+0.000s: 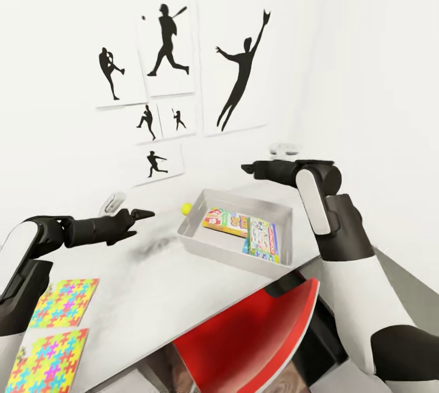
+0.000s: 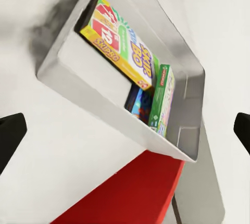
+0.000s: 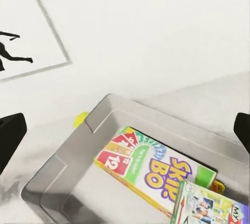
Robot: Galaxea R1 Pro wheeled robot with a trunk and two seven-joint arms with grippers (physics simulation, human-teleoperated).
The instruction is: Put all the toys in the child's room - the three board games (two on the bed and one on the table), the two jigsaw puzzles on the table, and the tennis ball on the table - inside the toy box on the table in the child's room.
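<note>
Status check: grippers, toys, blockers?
Left gripper and right gripper open, empty. Toy box holds the board games. Tennis ball and jigsaw puzzles on the table, outside the box. No blockers.

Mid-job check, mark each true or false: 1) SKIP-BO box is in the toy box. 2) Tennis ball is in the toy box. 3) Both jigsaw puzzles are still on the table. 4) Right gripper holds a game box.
1) True: the SKIP-BO box lies inside the toy box.
2) False: the tennis ball sits on the table just outside the bin.
3) True: both jigsaw puzzles lie on the table.
4) False: the right gripper hangs empty above the bin.
</note>
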